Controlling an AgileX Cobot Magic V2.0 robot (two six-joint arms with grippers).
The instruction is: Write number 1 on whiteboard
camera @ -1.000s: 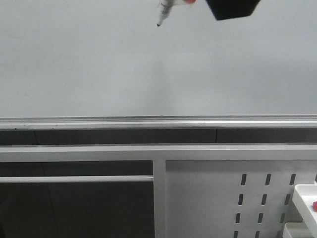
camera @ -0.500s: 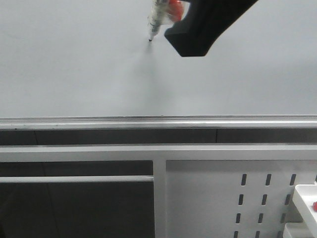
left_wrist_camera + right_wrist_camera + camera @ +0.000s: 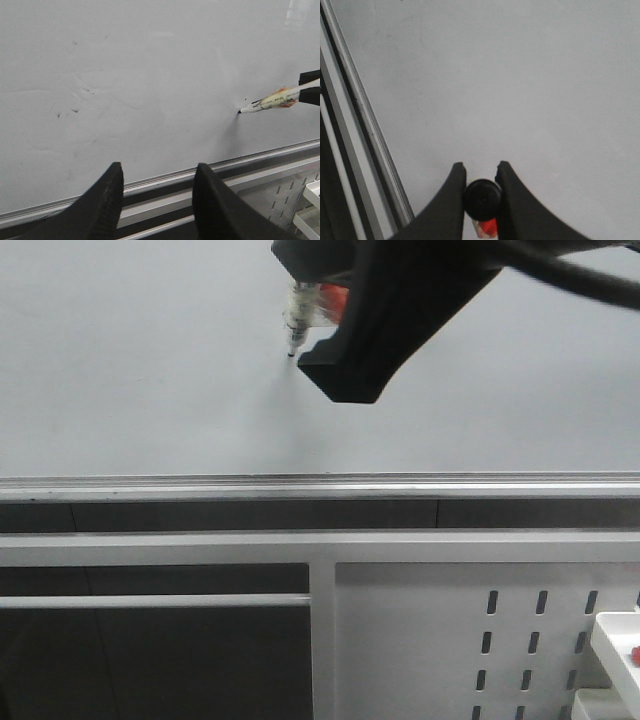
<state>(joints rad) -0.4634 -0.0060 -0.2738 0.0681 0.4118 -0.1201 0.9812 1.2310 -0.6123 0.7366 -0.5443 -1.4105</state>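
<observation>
The whiteboard (image 3: 150, 360) fills the upper half of the front view, with its silver rail (image 3: 200, 485) along the lower edge. My right gripper (image 3: 316, 315) comes in from the top and is shut on a white marker pen (image 3: 298, 310) with a red blob. The pen's black tip (image 3: 291, 353) is at the board surface. In the right wrist view the fingers (image 3: 455, 200) clamp the pen's black end (image 3: 481, 197). No black stroke of the number 1 shows. My left gripper (image 3: 159, 167) is open and empty, below the rail and left of the pen (image 3: 267, 102).
Below the rail run white frame bars (image 3: 320, 545) and a white perforated panel (image 3: 450, 640). A white tray (image 3: 612, 635) with a small red thing (image 3: 634, 653) sits at the lower right. Faint dark smudges (image 3: 67, 112) mark the board's left part.
My right gripper has come down and to the left along the board with the pen. The pen tip dropped from near the top edge to mid-board. No line shows behind it.
</observation>
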